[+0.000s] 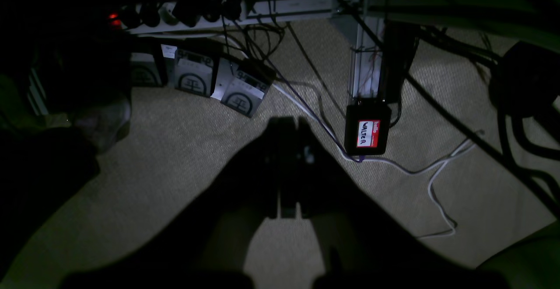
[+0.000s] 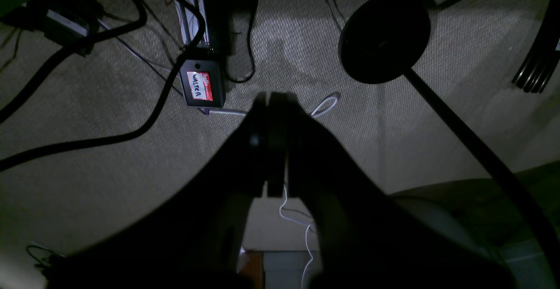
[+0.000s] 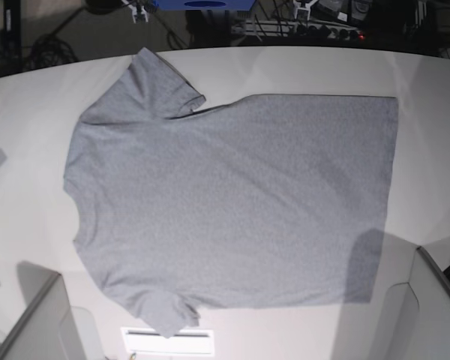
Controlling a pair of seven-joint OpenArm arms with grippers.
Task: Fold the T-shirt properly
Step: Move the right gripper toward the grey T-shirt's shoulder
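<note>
- The left gripper (image 1: 288,125) has its fingers pressed together on nothing; its wrist camera looks down on carpeted floor (image 1: 183,158), so the arm seems parked off the table rather than working.
- The right gripper (image 2: 275,101) likewise has its fingers pressed flat against each other, empty, hanging over the same carpet.
- Below both sits a small black box with a red name label (image 1: 367,132), fed by white and purple cables; a power strip (image 1: 183,15) with a lit red switch runs along an aluminium frame rail.
- In the right wrist view a black round stand base (image 2: 385,33) rests on the carpet beside the cabling.
- Neither gripper shows in the base view, probably so the cloth can be seen whole.
- The T-shirt (image 3: 232,202) lies spread flat on the white table (image 3: 30,105), plain grey side up, collar end toward the left of that view, hem toward the right, both sleeves out.
- No fold is made yet; the flat layout suits a first sleeve or side fold.
</note>
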